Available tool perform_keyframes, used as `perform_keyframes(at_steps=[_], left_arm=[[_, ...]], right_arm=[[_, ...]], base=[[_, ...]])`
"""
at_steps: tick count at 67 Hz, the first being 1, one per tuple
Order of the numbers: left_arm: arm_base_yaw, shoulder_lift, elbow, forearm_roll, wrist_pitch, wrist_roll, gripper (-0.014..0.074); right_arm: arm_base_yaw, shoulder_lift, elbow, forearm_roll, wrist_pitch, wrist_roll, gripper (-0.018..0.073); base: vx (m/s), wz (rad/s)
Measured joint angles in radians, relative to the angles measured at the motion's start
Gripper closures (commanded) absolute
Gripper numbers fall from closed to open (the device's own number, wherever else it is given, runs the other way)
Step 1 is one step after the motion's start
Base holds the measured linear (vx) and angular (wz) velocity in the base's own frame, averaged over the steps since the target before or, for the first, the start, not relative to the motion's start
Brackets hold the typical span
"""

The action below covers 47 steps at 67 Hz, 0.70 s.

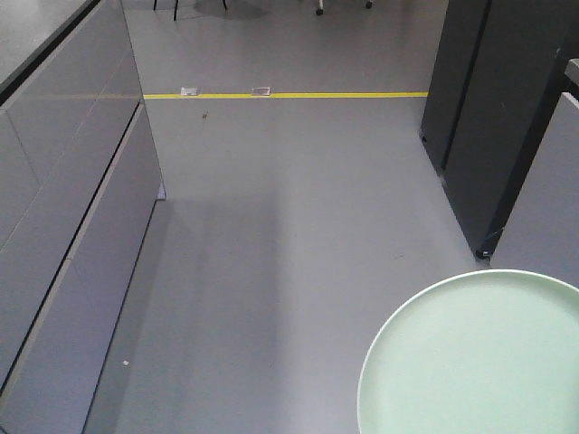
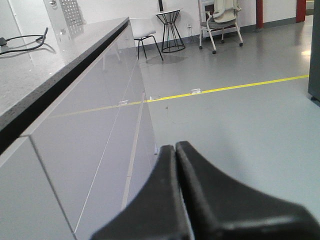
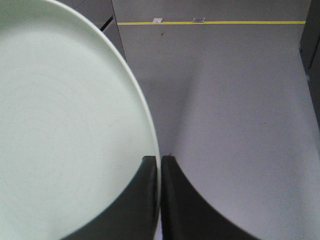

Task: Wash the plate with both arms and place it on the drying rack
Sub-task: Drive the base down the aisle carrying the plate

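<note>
Pinching plate (image 3: 65,125) rim, right gripper (image 3: 160,160), face upward

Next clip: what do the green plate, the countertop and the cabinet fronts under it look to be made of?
Plate: matte pale mint, plain, thin raised rim; probably ceramic or melamine, the look leaves it open. Countertop: finely speckled grey with a dark edge; stone or stone-look composite. Cabinet fronts: smooth glossy grey panels that mirror the yellow floor line; likely lacquered or laminate.

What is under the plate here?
Mostly grey floor shows around the plate, held at its rim by the right gripper. The patch directly below is covered by the plate itself.
</note>
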Motion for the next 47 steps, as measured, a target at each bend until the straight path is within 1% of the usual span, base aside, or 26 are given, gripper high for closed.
perform_keyframes(at_steps=[47], left_arm=[[0.0,0.0,0.0,0.0,0.0,0.0,0.0603]], right_arm=[[0.0,0.0,0.0,0.0,0.0,0.0,0.0561]], base=[[0.14,-0.03]])
